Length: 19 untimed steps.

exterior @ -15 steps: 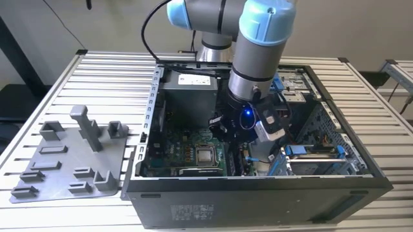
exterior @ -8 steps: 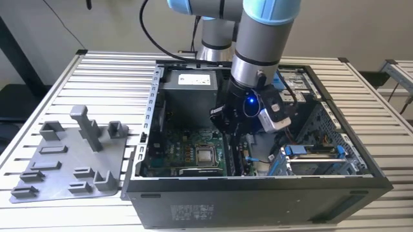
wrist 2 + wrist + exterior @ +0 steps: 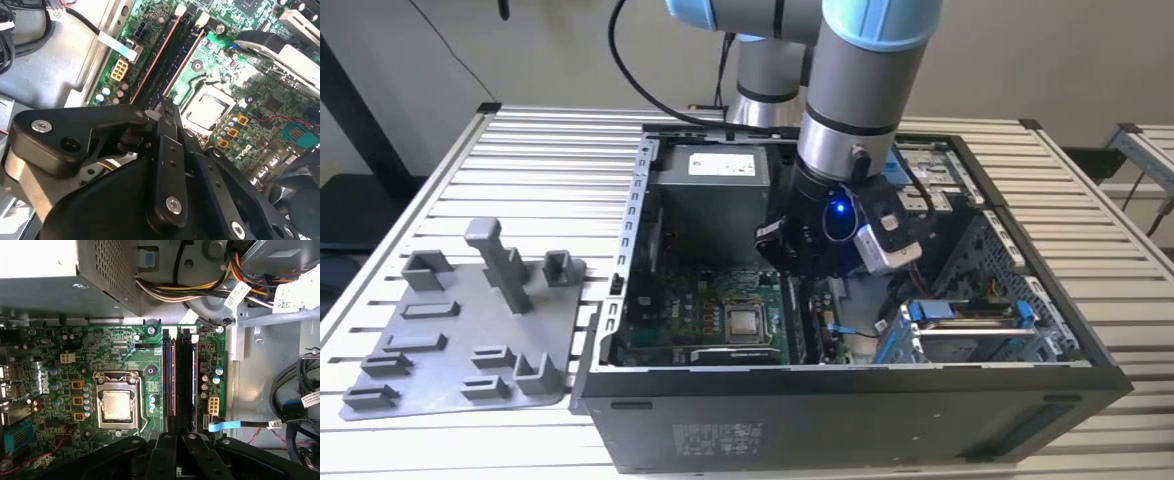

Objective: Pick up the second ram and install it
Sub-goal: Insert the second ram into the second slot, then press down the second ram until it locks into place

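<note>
Four case walls [image 3: 854,385] hem the gripper [image 3: 175,440] in. The power supply [image 3: 720,190] sits at its eleven o'clock in the exterior view and the drive cage [image 3: 974,325] at four, with little room between them. Cables [image 3: 200,287] hang near the slots. The second ram [image 3: 185,380] lies in a slot beside the processor [image 3: 118,406] — the gripper's fingers, drawn narrow, are at its middle.

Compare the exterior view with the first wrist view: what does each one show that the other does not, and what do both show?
Exterior view alone: the grey plastic tray with its upright post, lying on the slatted table at the exterior view's left of the computer case. First wrist view alone: the bundle of coloured wires and the memory slots seen along their length. Both: the green motherboard and the silver processor.
</note>
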Each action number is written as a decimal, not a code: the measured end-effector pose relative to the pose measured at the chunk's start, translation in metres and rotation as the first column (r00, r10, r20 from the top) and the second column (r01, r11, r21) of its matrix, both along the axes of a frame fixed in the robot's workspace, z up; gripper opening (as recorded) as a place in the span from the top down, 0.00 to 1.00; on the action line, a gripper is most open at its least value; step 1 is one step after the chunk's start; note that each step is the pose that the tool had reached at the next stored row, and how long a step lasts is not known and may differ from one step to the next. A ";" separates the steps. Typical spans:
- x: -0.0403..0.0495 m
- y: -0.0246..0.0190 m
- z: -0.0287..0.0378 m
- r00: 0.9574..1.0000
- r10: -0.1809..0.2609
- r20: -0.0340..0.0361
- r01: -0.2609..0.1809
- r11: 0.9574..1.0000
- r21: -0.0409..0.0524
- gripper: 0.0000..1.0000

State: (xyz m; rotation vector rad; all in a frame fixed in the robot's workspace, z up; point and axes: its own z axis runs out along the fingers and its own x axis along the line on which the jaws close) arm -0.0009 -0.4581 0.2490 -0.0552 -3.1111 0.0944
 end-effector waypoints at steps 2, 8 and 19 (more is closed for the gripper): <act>0.0000 0.0000 0.0001 1.000 0.000 0.000 0.000 1.000 0.000 0.89; 0.0000 0.0000 0.0001 1.000 0.000 0.000 0.000 1.000 0.000 0.89; -0.0002 0.0000 0.0002 1.000 0.000 0.000 0.000 1.000 0.000 0.89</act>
